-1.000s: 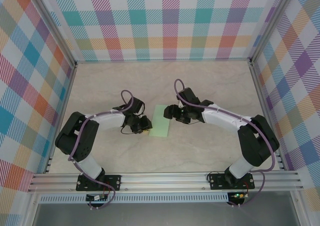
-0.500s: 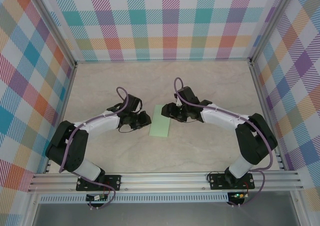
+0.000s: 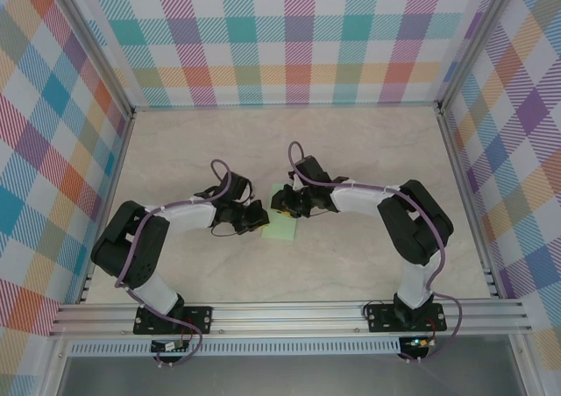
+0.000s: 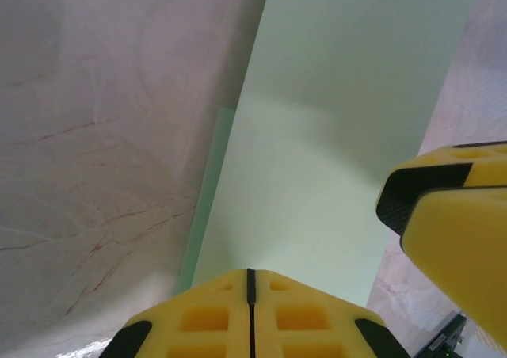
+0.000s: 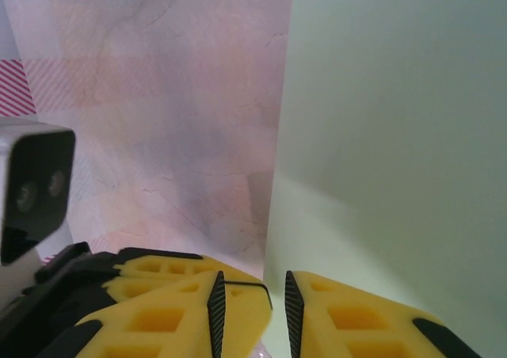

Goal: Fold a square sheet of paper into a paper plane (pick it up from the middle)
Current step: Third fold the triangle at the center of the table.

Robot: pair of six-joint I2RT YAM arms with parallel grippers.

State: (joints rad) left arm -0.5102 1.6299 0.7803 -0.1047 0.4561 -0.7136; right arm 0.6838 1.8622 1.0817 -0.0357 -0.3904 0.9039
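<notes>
Pale green paper (image 3: 282,230) was flanked on the marbled table (image 3: 377,151) by the left gripper (image 3: 259,219), closed, and partly covered by the right gripper (image 3: 279,205), slightly open.

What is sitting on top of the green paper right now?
The right tool hangs over the far end of the paper; the left tool is at its left edge. The paper's visible part is bare. The far end beneath the right tool is hidden.
</notes>
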